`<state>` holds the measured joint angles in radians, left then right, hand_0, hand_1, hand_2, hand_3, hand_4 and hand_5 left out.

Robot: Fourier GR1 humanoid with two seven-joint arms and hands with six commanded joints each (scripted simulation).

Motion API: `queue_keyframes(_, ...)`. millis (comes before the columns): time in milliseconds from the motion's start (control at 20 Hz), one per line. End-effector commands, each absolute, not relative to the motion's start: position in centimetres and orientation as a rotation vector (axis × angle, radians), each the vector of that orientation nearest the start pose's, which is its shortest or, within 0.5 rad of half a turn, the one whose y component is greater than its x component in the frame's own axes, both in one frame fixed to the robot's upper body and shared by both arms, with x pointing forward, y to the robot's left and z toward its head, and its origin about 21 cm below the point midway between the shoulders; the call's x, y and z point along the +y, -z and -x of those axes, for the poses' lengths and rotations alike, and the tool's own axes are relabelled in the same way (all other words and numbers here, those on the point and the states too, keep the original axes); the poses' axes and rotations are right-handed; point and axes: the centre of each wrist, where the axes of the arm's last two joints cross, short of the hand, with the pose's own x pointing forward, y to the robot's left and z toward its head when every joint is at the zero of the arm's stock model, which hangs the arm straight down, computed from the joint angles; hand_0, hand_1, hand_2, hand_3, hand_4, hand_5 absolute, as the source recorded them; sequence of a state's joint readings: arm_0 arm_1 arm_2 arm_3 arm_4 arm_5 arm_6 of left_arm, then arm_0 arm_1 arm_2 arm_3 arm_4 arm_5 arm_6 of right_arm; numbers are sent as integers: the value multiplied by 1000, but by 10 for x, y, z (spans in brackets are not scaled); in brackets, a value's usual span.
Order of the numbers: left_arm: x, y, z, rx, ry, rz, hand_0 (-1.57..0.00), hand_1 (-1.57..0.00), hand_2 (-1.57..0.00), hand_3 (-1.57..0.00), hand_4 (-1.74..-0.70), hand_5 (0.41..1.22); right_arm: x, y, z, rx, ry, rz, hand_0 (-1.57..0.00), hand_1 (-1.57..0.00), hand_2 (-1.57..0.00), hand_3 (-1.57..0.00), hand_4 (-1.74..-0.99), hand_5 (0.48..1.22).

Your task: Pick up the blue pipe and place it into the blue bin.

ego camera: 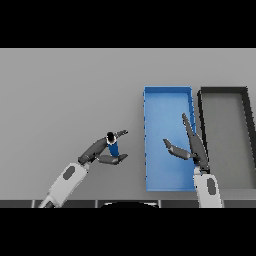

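On the grey table (65, 90), a blue bin (167, 95) is set just beside a black bin (225, 91). The blue pipe (113, 148) is standing upright between the open fingers and thumb of the left hand (102, 152), left of the blue bin. The right hand (192, 147) is held over the blue bin, fingers straight and thumb spread.

Right hand (192, 147) is hovering over the blue bin (167, 97), obstructing its right half; the bin's left half is lying open. Black bin (222, 91) is sitting just beside.
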<state>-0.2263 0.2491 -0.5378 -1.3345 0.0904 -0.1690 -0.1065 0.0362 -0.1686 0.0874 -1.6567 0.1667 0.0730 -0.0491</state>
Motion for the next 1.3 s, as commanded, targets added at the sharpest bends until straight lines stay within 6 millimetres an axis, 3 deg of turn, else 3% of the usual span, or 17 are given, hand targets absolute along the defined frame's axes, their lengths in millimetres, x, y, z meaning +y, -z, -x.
queue_keyframes(0,154,25,-267,-1447,733,418,1,-118,-269,-202,-1217,635,-249,-17,-238,-1643,-386,133,1,1,1,1,-1188,556)
queue_keyframes(50,151,23,-268,-1451,716,442,-39,-248,-417,-345,-1268,675,-248,-17,-238,-1648,-379,121,1,1,1,1,-1196,560)
queue_keyframes(100,148,23,-270,-1453,693,465,-179,-411,-578,-590,-1301,784,-248,-17,-239,-1644,-377,122,1,1,1,1,-1192,560)
queue_keyframes(200,142,25,-265,-1463,676,478,-648,-828,-936,-914,-1450,941,-244,-14,-236,-1643,-370,115,1,1,1,1,-1189,562)
queue_keyframes(300,141,26,-262,-1468,683,489,-981,-1095,-1164,-1112,-1551,1042,-248,-16,-238,-1644,-381,138,1,1,1,1,-1182,562)
queue_keyframes(400,137,25,-256,-1478,692,490,-1193,-1266,-1311,-1258,-1617,1106,-251,-15,-240,-1639,-382,144,1,1,1,1,-1178,561)
queue_keyframes(450,132,25,-255,-1478,706,478,-1269,-1327,-1363,-1320,-1586,1129,-247,-16,-238,-1649,-386,133,1,1,1,1,-1176,560)
queue_keyframes(700,127,20,-254,-1560,711,482,-1472,-1491,-1503,-1489,-1502,1191,-249,-15,-237,-1640,-387,138,1,1,1,1,-1166,556)
queue_keyframes(950,112,-11,-260,-1712,664,563,-1539,-1545,-1549,-1544,-1480,1211,-245,-16,-241,-1627,-400,157,1,1,1,1,-1144,551)
queue_keyframes(1250,100,-36,-264,-1726,722,578,-1562,-1564,-1565,-1564,-1473,1218,-251,-14,-240,-1631,-402,164,1,1,1,1,-1126,567)
